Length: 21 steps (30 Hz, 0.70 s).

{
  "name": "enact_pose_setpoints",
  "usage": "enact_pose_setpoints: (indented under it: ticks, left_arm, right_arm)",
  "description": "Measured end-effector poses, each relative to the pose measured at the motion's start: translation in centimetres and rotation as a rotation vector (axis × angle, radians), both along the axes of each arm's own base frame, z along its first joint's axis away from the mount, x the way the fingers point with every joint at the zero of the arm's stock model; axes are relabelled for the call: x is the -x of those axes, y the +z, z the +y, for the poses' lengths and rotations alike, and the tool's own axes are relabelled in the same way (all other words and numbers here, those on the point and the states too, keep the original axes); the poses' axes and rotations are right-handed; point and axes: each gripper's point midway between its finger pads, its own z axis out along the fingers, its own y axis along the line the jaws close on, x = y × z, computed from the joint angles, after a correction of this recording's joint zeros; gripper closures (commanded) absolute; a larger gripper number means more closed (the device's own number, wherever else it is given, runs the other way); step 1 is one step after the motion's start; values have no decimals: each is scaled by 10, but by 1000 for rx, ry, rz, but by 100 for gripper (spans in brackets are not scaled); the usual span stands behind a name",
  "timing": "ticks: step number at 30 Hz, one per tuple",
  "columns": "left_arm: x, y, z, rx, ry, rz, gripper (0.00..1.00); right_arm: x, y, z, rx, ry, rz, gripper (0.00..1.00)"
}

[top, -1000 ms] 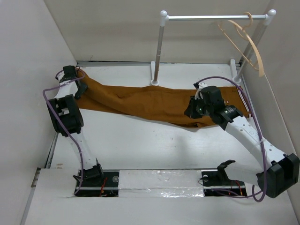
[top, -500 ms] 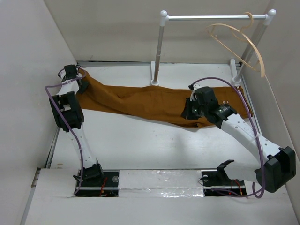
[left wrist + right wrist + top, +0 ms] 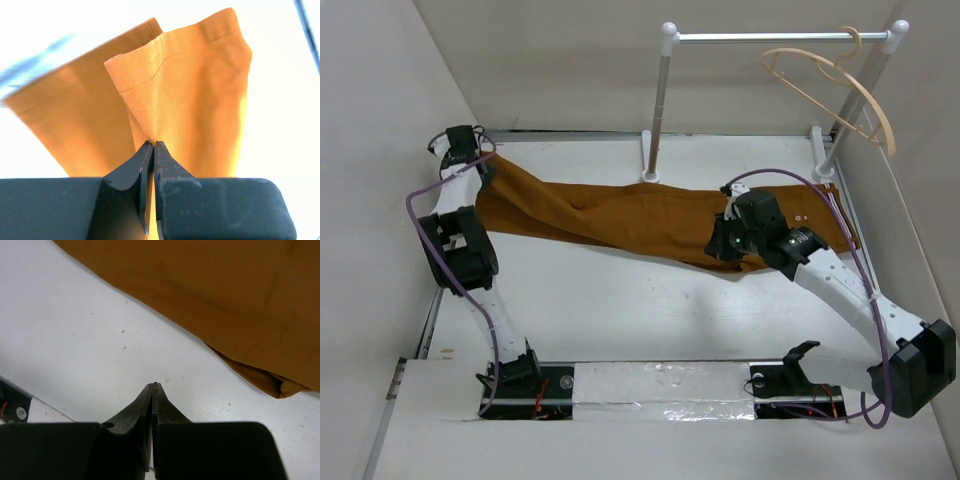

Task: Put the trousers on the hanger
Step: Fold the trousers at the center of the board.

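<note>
**Status.** Trousers [image 3: 620, 215] lie across the rear of the tabletop [image 3: 620, 310] with their left end lifted, leg ends at the far-left corner and waist end to the right, in front of the rail stand [image 3: 770, 38]. Hanger [image 3: 840, 85] hangs by its hook at the right end of the rail, tilted, well apart from the cloth.

**Pincers.** Left pincer [image 3: 152, 145] is pressed together on a small fold at the hem of one trouser leg; the second leg's hem sits behind it, not caught. Right pincer [image 3: 153, 386] is pressed together on nothing and hovers over bare tabletop just beside the near edge of the trousers.

**Risks for you to watch.**
- The left grip is a thin nip of cloth at the tips. Judged likely to slip once the garment's weight comes onto it.
- Only one leg is held, so a lift would probably leave the other leg trailing and twist the pair.
- The right pincer carries nothing, so the waist end will drag unless you take hold of it.
- The hanger looks unsteady on the rail; feeding cloth over its lower bar could knock it round or off the hook.

**Change from the earlier frames.**
- Left pincer has moved further towards the rear-left corner and has closed on the hem.
- Right wrist has shifted slightly left.
- Hanger has swung; its far shoulder now reaches further left under the rail.
</note>
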Motion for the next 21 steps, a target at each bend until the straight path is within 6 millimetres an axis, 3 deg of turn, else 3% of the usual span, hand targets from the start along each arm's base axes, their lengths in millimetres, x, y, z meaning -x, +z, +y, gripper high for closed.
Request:
enact_pose_setpoints:
  ticks: [6,7,10,11,12,17,19,21]
  left_arm:
    - [29,105,-1,-127,22,-84,97]
    - [33,118,-2,-142,24,-99,85]
    - [42,131,1,-175,36,-102,63]
    - [45,126,4,-184,44,-88,45]
    - [51,115,6,-188,51,-59,42]
    - [102,23,13,-140,83,172,41]
    - [120,4,14,-125,86,238,41]
    - [121,3,17,-125,88,238,41]
  right_arm:
    - [1,20,-8,-36,25,-62,95]
    - [0,23,-11,-40,25,-71,95]
    - [0,25,-15,-44,36,-83,94]
    - [0,24,-17,-43,39,-85,94]
    - [0,23,-19,-40,40,-85,94]
    - [0,17,-29,-22,38,-76,93]
    - [-2,17,-35,-16,26,-76,93]
    - [-3,16,-38,-12,20,-76,93]
